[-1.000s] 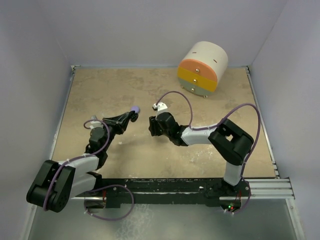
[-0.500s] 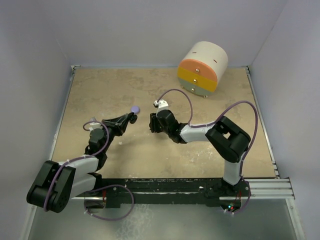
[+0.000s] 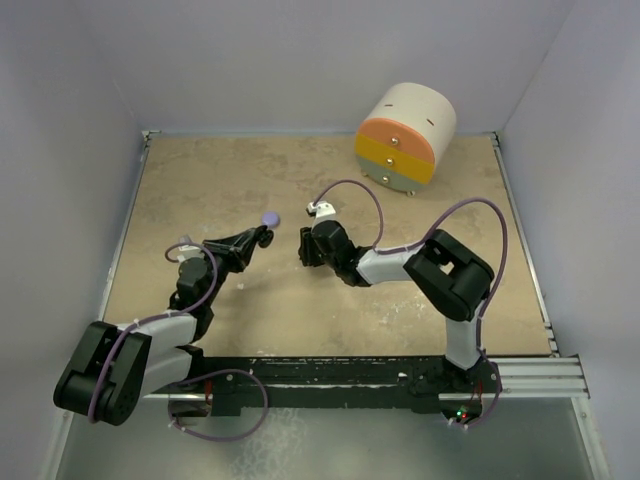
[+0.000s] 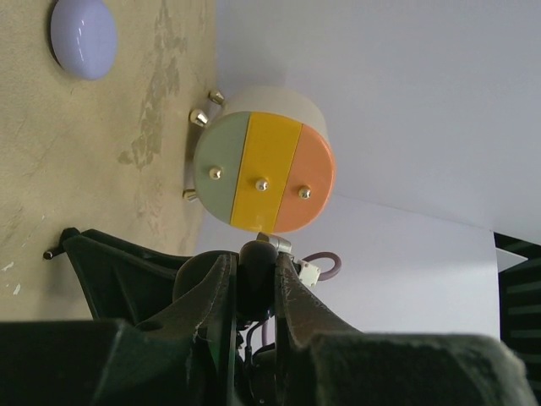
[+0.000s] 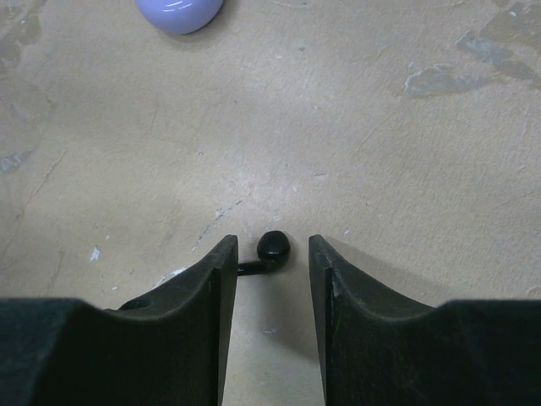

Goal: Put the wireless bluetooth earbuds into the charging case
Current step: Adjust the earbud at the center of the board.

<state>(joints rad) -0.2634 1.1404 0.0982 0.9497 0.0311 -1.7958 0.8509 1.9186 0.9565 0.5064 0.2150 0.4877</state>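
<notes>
A tiny black earbud (image 5: 272, 246) with a short stem lies on the table between the tips of my right gripper (image 5: 269, 254), whose jaws are open on either side of it without touching it. In the top view the right gripper (image 3: 303, 247) is low over the table's middle. My left gripper (image 3: 265, 236) faces it from the left and is shut on a black rounded piece (image 4: 254, 272); I cannot tell what that piece is. A lavender round puck (image 3: 269, 217) lies just beyond the left gripper; it also shows in the left wrist view (image 4: 83, 38) and in the right wrist view (image 5: 179, 12). No lavender earbud is in view.
A cream cylinder with orange, yellow and grey-green drawer fronts (image 3: 405, 137) stands at the back right, also seen in the left wrist view (image 4: 262, 161). White walls enclose the tan table (image 3: 200, 190) on three sides. Purple cables loop over both arms.
My right gripper has crept a little forward and left, its elbow folding in. My left gripper has barely shifted and still holds the black piece. The puck has not moved.
</notes>
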